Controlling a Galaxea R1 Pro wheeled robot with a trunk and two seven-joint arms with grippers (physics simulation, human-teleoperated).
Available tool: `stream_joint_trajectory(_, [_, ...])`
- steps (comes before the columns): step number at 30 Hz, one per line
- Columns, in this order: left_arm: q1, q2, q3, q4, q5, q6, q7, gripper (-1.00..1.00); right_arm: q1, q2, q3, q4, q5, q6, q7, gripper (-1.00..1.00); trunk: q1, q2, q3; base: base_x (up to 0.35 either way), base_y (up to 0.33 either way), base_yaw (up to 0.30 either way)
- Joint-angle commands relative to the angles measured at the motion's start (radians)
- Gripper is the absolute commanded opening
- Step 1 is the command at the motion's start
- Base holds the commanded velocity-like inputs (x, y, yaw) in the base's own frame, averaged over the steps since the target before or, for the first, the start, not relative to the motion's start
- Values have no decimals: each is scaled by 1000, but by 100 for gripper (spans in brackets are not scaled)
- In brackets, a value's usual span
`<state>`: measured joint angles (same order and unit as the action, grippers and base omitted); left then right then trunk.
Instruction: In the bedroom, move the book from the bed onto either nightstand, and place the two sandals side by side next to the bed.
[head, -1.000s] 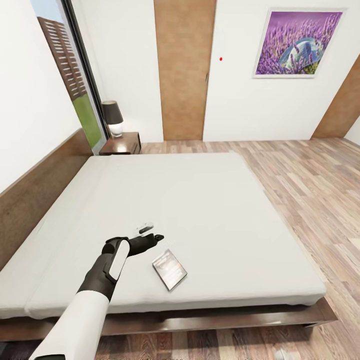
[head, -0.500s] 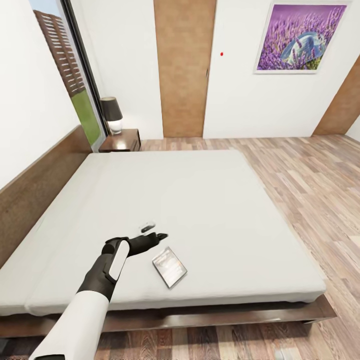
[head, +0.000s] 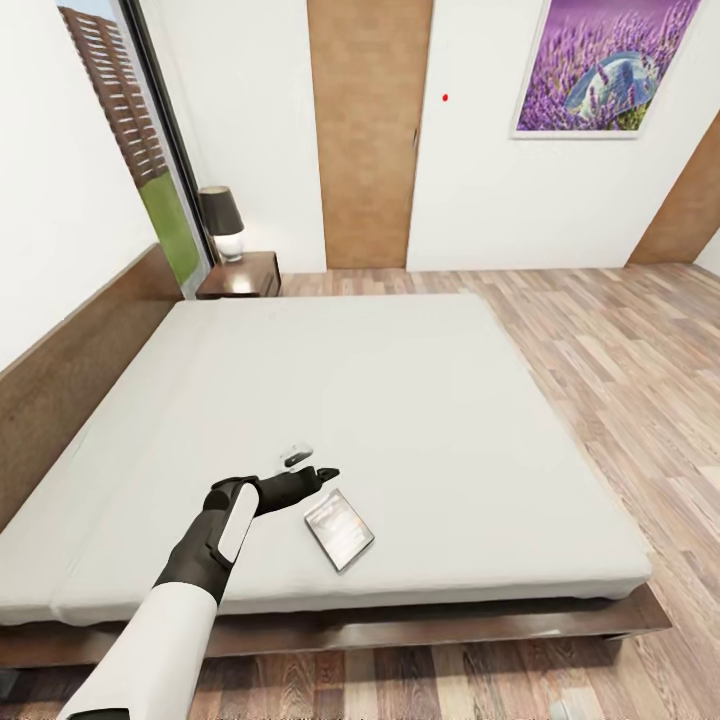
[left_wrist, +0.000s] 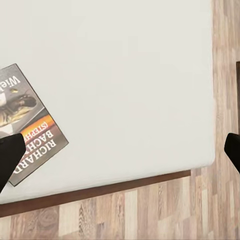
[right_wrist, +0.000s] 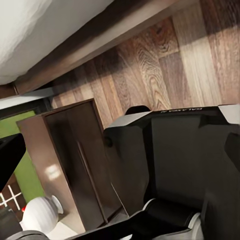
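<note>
The left gripper (head: 312, 464) hangs over the white mattress with its jaws spread wide and nothing between them — in the left wrist view (left_wrist: 120, 150) one dark fingertip (left_wrist: 7, 159) sits at one edge of the frame and the other at the opposite edge, with bare mattress between. The book (head: 339, 529) lies flat on the bed (head: 400, 400) just beside the gripper, toward the near edge of the mattress and a little to the robot's right of the jaws; no finger touches it. Its cover (left_wrist: 30, 125) carries an orange-and-black title band, and one fingertip overlaps a corner of it in the wrist view. The left arm (head: 190, 580), white with a black forearm sleeve, reaches in from the near left corner over the dark wooden bed frame (head: 450, 625).

The right gripper (right_wrist: 120, 150) looks past dark fingertip edges at the robot's own grey body (right_wrist: 170, 165), a brown cabinet (right_wrist: 70, 155), the wood floor (right_wrist: 165, 65) and the underside of the bed frame; whether its jaws are apart or together I cannot tell.

Farther off, the nightstand (head: 240, 275) stands at the far head corner of the bed, against the window wall, with a dark-shaded lamp (head: 222, 222) on it. A lavender picture (head: 605, 70) hangs on the far wall.
</note>
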<state>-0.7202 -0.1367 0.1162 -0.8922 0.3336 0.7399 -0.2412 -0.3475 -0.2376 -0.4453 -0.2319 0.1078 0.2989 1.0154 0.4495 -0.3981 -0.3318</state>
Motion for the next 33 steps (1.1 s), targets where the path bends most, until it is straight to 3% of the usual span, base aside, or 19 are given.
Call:
stream_joint_trajectory(1, [-1,-1,5,-1,-1,7,-4,100,-1,0,-9,-1,10,6,6,100,1,-2,-3,0,0,0])
stream_joint_trajectory(33, [-1,-1,5,-1,-1,7,-6,100,-1,2,-9,0,10,6,5,100,1,-2,-46,0,0,0])
